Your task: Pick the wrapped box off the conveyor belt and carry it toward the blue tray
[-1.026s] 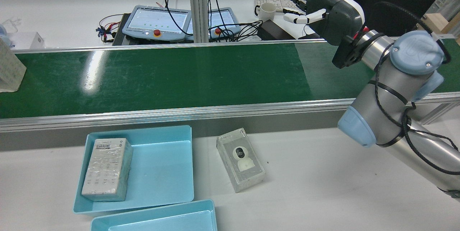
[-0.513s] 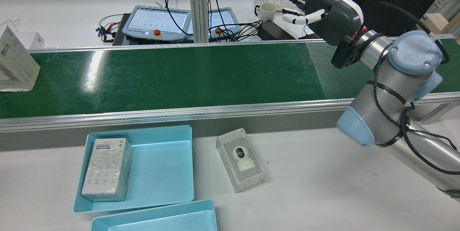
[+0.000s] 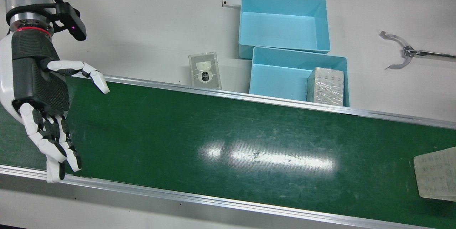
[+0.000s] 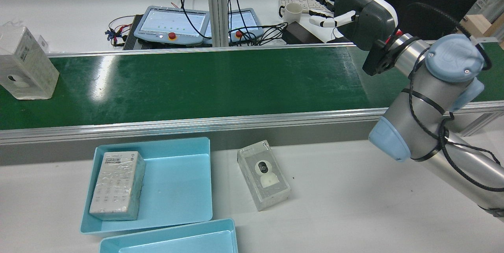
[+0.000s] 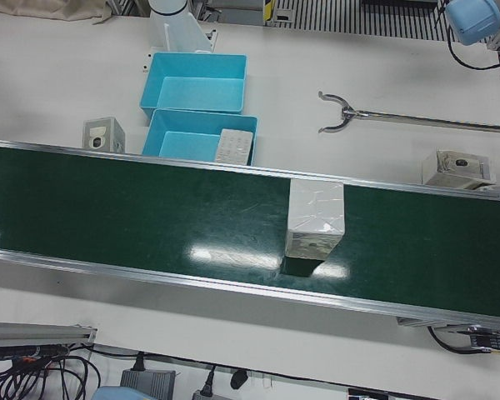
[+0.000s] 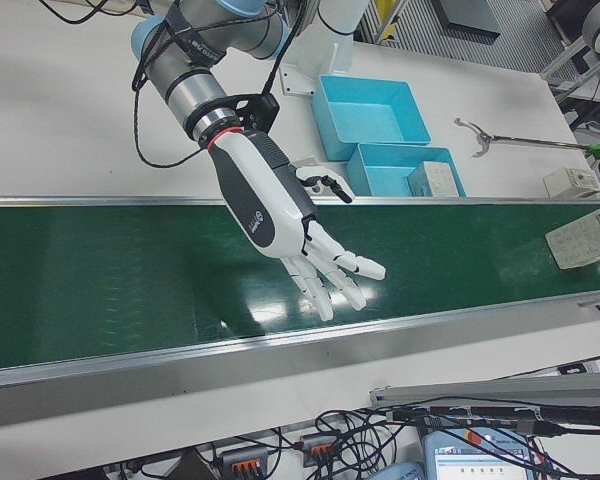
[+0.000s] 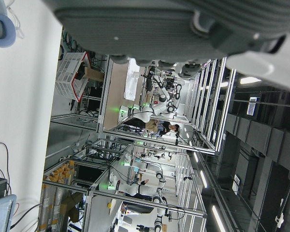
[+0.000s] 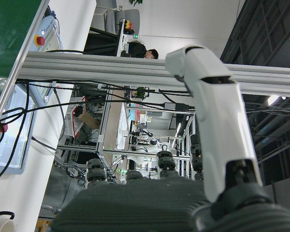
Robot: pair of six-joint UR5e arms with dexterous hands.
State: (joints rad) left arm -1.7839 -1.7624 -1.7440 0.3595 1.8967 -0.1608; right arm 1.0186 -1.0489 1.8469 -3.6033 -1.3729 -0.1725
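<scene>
Green belt (image 4: 197, 84): right hand (image 4: 346, 13) hangs spread wide and empty at one end; box (image 4: 27, 64) stands upright at the far opposite end, well apart.

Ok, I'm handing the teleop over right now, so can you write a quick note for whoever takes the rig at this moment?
Right robot hand: open, empty, held above the conveyor belt at the robot's right end.
Left robot hand: not seen in the station views, state unclear.
Wrapped box: upright on the belt at the far left end in the rear view, untouched.
Blue tray: already holds one wrapped box; a camera box lies on the table beside it.
Done: nothing on this box yet.
Left: grasp it, lift, carry toward the tray.
</scene>
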